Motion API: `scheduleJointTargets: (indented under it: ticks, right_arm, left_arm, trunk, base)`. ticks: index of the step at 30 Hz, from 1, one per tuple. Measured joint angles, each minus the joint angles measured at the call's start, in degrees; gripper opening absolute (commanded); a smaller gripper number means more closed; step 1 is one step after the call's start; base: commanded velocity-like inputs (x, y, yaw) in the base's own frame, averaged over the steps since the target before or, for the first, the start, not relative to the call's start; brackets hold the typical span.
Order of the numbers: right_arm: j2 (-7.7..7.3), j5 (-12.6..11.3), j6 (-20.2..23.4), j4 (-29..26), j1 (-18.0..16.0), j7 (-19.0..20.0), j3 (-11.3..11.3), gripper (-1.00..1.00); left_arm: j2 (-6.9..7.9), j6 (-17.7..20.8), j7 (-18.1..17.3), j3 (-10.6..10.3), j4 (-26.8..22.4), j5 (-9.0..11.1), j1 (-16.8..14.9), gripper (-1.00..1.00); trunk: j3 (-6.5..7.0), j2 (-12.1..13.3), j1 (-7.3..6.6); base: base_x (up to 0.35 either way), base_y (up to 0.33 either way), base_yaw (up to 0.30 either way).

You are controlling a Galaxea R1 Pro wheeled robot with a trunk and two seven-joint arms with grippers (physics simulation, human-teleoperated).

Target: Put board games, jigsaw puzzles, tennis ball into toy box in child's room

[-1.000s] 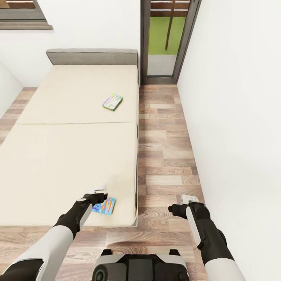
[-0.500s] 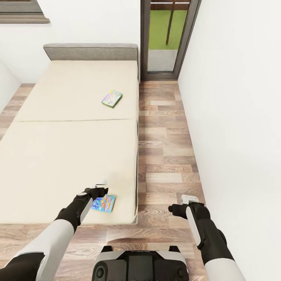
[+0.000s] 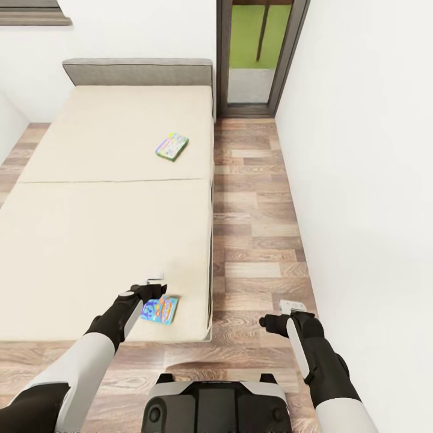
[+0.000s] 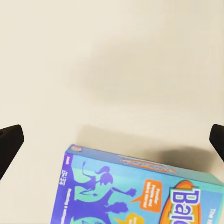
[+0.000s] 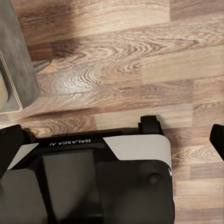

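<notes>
Two board games lie on the bed (image 3: 102,228). A mostly blue one (image 3: 161,310) (image 4: 140,191) rests near the mattress's near right corner. A green and multicoloured one (image 3: 172,146) sits farther up the mattress, toward the grey headboard. My left gripper (image 3: 154,284) (image 4: 112,144) hovers open just above the far edge of the blue game, its dark fingers (image 4: 9,144) spread wide with nothing between them. Over the wood floor right of the bed, my right gripper (image 3: 293,308) (image 5: 112,140) stands open and empty. The table, toy box, jigsaw puzzles and tennis ball are out of view.
A strip of wood-plank floor (image 3: 252,228) runs between the bed and the white wall (image 3: 361,180) on the right. A tall dark-framed glass door (image 3: 249,54) stands at its far end. My own base (image 3: 216,409) (image 5: 93,177) sits at the bed's foot.
The whole view has shifted, so the bed and headboard sit higher in the picture. My left gripper stays over the blue game, open as before. The right arm holds its pose.
</notes>
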Motion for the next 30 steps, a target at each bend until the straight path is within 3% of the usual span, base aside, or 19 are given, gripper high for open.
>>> scheduleJointTargets:
  ticks: [23, 30]
  right_arm:
    - [0.00, -0.03, 0.00, -0.02, 0.03, 0.00, 0.00, 1.00]
    - [0.00, -0.29, -0.10, -0.08, 0.00, 0.06, -0.06, 1.00]
  left_arm:
    - [-0.06, -0.47, 0.44, -0.25, 0.05, -0.30, -0.16, 1.00]
    - [-0.06, -3.06, 0.30, -0.42, 0.04, -0.32, -0.16, 1.00]
  trunk:
    - [-2.16, 0.00, 0.00]
    - [-2.75, 0.00, 0.00]
  base:
    - [0.000, 0.000, 0.000]
    - [0.000, 0.000, 0.000]
